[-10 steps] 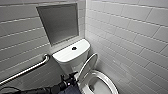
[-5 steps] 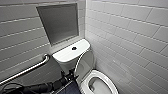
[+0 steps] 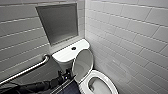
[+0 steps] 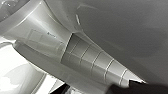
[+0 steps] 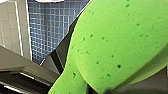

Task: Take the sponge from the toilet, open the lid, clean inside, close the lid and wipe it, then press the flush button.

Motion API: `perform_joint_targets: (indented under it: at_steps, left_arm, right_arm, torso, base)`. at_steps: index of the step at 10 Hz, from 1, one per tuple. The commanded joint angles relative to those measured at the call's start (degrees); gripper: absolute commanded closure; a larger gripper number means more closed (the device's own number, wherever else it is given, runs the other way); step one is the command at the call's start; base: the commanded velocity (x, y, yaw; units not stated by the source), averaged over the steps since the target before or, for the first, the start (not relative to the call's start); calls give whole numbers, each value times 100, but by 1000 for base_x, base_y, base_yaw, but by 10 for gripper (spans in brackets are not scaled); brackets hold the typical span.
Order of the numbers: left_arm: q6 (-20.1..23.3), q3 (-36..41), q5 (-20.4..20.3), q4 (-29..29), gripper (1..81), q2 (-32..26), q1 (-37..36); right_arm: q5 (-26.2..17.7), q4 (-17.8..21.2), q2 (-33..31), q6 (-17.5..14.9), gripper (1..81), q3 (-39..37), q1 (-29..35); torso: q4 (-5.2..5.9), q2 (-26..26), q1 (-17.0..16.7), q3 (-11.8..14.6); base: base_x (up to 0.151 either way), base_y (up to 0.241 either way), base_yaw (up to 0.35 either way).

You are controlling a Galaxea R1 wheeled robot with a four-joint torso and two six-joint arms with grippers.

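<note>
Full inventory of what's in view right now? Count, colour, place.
toilet: one, white, in the corner
lid: one, white, raised, leaning towards the tank
flush button: one, dark, on the tank top
sponge: one, bright green, held up above the floor tiles
grab bar: one, metal, left wall
wall panel: one, grey, above the tank
floor tiles: many, blue
left arm: one, dark, beside the lid

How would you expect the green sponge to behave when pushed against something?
The sponge looks bent where it is held, so it is probably soft and squashy. Its pitted, porous surface suggests it is light and unlikely to slip.
</note>
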Motion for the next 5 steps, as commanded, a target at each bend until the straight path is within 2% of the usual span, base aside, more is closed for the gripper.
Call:
perform_joint_targets:
  at_steps: [1,5]
  left_arm:
    - [368,384,96,587,10,-998,-207]
    - [385,1641,165,2103,10,-1614,302]
  right_arm:
    - [-258,-124,-226,-1,811,279,-7]
    - [-258,-142,-226,-10,811,262,-24]
  torso:
    - [2,0,0,0]
    - [0,0,0,2]
  base:
    - [0,0,0]
    - [0,0,0]
